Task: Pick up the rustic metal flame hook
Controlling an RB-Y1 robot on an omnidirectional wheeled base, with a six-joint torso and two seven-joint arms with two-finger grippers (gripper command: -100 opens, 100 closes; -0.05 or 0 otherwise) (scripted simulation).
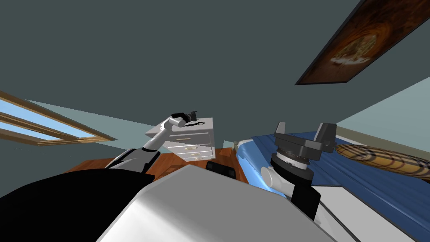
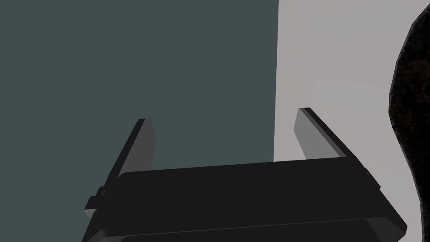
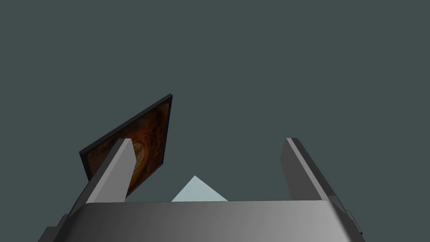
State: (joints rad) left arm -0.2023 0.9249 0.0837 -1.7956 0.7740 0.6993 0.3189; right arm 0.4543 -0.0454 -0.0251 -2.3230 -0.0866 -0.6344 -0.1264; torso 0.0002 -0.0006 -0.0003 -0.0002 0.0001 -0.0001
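Observation:
A small dark, curly hook (image 1: pixel 198 123) lies on top of a white drawer unit (image 1: pixel 209 126) against the dark grey wall. My left arm reaches out to it, and the left gripper (image 1: pixel 194 114) hovers just over the unit's top at the hook's near end. In the left wrist view the left gripper (image 2: pixel 224 116) is open with nothing between its fingers. A rough black shape (image 2: pixel 413 105), likely the hook, lies off to one side of them on the pale top (image 2: pixel 336 63). My right gripper (image 1: pixel 304 126) stands open close in front of me, pointing up; the right gripper (image 3: pixel 208 140) holds nothing.
The drawer unit has several drawers (image 1: pixel 191 143) and stands on a wooden floor (image 1: pixel 168 161). To its right is a bed with a blue cover (image 1: pixel 357 172) and a striped pillow (image 1: pixel 386 159). A window (image 1: pixel 46 126) is on the left wall.

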